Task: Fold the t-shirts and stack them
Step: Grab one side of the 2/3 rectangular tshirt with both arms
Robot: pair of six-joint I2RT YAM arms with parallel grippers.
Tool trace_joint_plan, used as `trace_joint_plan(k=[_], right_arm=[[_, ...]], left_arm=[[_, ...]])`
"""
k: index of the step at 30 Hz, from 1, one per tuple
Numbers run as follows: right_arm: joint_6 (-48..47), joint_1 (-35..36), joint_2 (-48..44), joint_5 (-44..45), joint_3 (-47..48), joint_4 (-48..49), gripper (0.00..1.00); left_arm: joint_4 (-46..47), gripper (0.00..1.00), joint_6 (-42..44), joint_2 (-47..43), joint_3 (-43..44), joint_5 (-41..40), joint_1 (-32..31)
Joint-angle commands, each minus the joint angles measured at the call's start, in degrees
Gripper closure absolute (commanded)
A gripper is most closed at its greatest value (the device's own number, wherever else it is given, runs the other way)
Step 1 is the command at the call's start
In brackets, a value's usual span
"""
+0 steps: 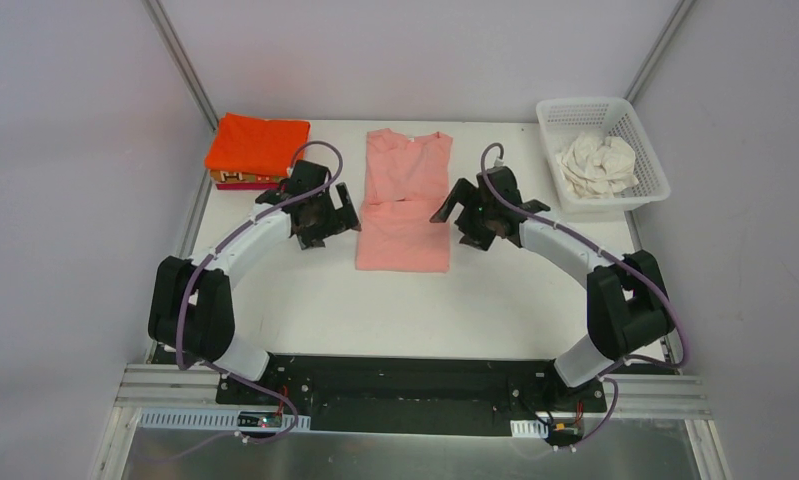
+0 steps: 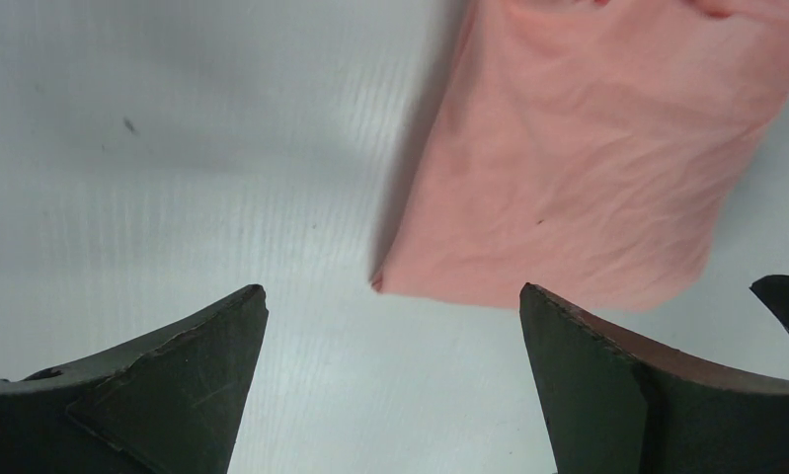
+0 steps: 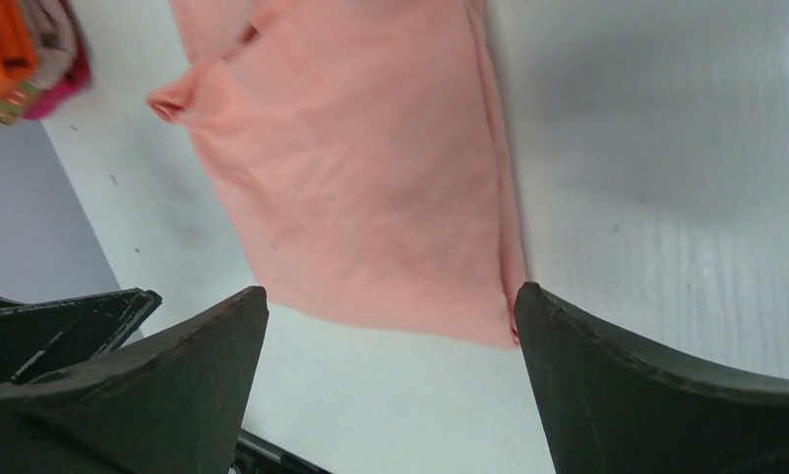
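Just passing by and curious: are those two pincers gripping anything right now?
Left pincer: open, holding nothing.
Right pincer: open, holding nothing.

White table, pale lilac-grey walls, aluminium corner posts, metal rail along near edge

Ahead of your left gripper the salmon shirt runs off the top edge, and up-left of the right gripper the folded stack is blurred and cropped, its lower layers impossible to count.
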Motion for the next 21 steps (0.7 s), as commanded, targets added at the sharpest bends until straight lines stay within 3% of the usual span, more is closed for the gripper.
trace_joint_plan(k=[1,5,17,21], right_arm=[[1.89,1.47,-4.31,-3.77,-6.06,-2.7,0.0],[2.6,3.4,-5.02,-5.06,-9.7,-3.61,0.01],[3.22,3.76,-6.1,-6.59,-16.35,-0.24,0.02],[3.63,3.74,-4.11,-6.97,-16.18,1.47,0.06]], left_arm=[[-1.79,0.01,-2.78,-2.76,-6.67,2.6,-0.18],[-1.4,0.01,-3.96,-2.68,-10.31,2.99,-1.95],[3.03,0.27,-6.11,3.6,-11.5,6.06,-2.96],[4.9,0.3,-6.41,6.67,-10.88,7.62,-3.04]])
